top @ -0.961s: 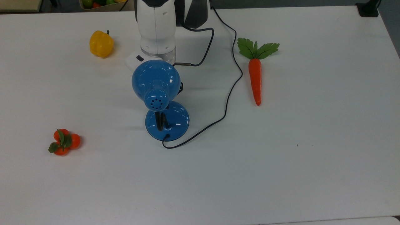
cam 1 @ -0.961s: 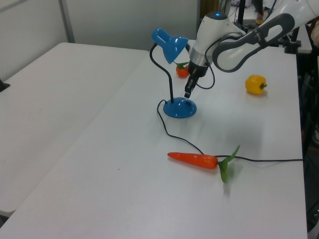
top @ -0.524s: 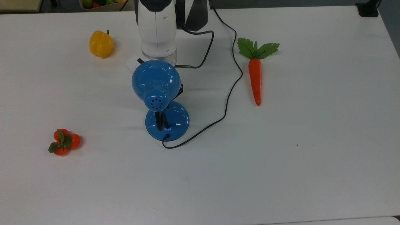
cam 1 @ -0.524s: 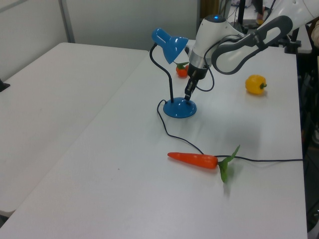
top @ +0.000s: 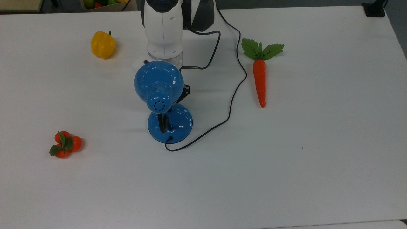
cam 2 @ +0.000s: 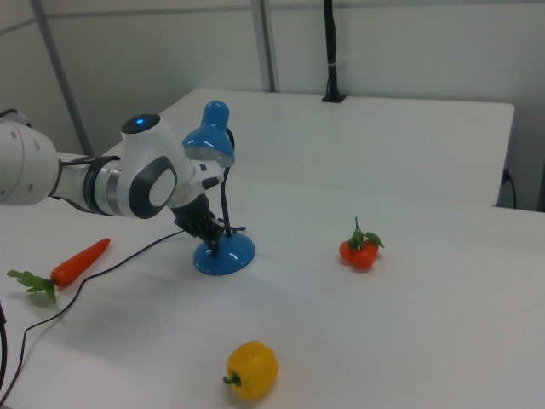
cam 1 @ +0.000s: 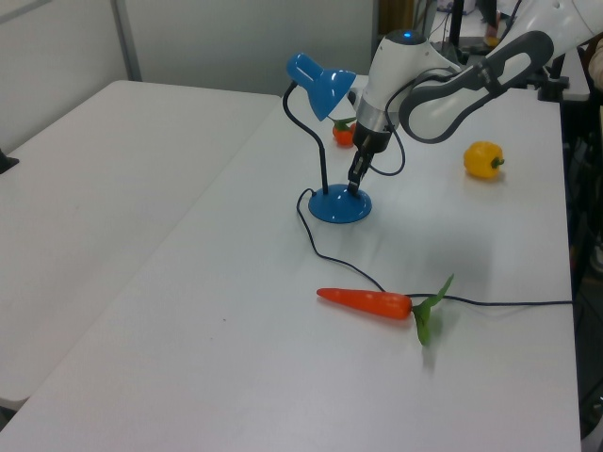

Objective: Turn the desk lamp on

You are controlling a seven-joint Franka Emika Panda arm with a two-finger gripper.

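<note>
The desk lamp [top: 158,82] stands mid-table: glossy blue dome shade, perforated cap, black bendy neck and round blue base [top: 178,122]. Its thin black cord [top: 233,92] loops off toward the top view's upper edge. In the left view my gripper [cam 1: 354,185] points down, shut, with its tips at the upper surface of the lamp base [cam 1: 339,205], beside the neck. The right view shows the gripper [cam 2: 215,242] low over the base [cam 2: 228,256], under the shade [cam 2: 209,141]. From the top view the shade hides most of the gripper [top: 183,91].
A carrot [top: 260,79] lies to the top view's right of the cord. At the back left of the top view sits a yellow pepper [top: 102,44], and a cluster of small orange fruits [top: 64,144] is at the front left. A bin of produce [top: 101,3] stands beyond the table's far edge.
My arm has shifted a little toward the top view's right, and the gripper has come down from above the lamp base to its surface. The lamp has not moved.
</note>
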